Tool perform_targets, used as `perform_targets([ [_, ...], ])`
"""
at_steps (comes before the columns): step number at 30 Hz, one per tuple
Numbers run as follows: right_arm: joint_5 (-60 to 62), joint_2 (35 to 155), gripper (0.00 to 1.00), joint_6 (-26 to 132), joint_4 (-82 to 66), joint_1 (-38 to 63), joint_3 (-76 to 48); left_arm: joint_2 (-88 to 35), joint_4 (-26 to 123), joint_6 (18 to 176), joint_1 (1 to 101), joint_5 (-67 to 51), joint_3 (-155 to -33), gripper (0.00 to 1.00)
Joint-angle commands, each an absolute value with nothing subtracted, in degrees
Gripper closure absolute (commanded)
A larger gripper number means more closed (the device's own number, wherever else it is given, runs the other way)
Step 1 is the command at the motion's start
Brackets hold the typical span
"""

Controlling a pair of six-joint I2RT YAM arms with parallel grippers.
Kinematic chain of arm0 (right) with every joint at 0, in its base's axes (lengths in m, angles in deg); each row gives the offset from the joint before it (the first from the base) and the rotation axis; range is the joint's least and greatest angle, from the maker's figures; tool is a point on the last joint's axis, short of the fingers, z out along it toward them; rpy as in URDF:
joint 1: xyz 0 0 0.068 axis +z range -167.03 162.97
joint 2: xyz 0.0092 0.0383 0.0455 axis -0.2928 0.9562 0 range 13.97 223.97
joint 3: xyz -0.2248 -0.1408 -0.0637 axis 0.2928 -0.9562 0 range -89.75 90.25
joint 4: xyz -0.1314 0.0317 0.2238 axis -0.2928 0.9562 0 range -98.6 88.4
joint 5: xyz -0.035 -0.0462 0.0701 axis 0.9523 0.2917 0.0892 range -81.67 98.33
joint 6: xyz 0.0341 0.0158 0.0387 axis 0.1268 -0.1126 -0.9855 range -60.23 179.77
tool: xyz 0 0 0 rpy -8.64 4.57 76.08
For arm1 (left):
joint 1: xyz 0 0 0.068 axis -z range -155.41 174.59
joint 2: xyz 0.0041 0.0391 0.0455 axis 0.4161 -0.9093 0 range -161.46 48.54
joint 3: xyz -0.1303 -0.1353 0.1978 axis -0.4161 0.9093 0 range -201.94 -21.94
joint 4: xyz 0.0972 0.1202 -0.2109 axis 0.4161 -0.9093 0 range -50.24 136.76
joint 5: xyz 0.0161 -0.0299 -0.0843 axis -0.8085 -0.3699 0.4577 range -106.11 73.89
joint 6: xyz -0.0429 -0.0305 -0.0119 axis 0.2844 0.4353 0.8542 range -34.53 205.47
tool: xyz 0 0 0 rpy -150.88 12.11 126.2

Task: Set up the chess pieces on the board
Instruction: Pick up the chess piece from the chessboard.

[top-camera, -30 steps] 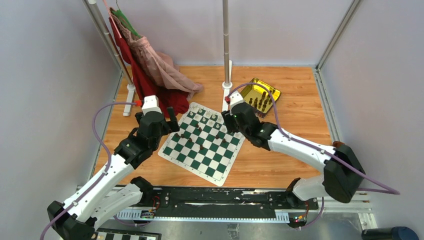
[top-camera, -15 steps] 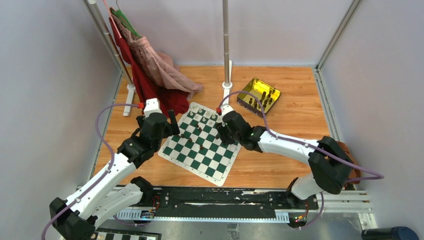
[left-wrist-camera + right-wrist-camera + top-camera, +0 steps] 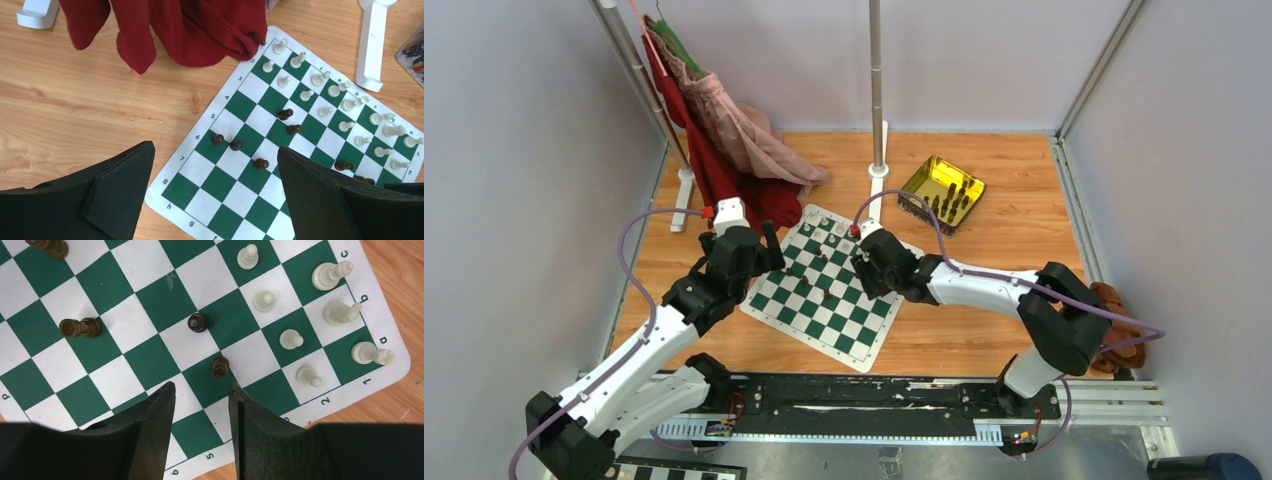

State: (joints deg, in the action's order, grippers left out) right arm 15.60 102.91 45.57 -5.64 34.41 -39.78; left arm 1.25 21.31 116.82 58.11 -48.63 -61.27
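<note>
Jaws apart: left pincer [image 3: 215,148], right pincer [image 3: 201,386].

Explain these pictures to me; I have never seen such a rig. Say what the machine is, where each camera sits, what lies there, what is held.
It is a robot: a left arm and a right arm bolted at the near edge of the table. One picture looks down from above; the other two come from a camera on each wrist, so the black shapes at the bottom are that arm's jaws. A green and white board lies on the table, with cream pieces along one side and dark pieces scattered. More dark pieces sit in a yellow tray. Red clothes hang nearby. Both arms' jaws are open over the board, holding nothing.
</note>
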Motion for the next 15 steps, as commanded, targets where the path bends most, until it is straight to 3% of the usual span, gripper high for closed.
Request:
perform_targets([
  [1, 16.5, 104.5, 0.52, 45.4, -6.0, 35.0, -38.3, 1.4, 24.8, 117.1, 58.5, -48.8, -59.9, 0.0],
  [15, 15.9, 107.7, 0.58, 45.3, -7.2, 32.7, -36.6, 1.1, 28.4, 116.8, 58.5, -48.9, -57.4, 0.0],
])
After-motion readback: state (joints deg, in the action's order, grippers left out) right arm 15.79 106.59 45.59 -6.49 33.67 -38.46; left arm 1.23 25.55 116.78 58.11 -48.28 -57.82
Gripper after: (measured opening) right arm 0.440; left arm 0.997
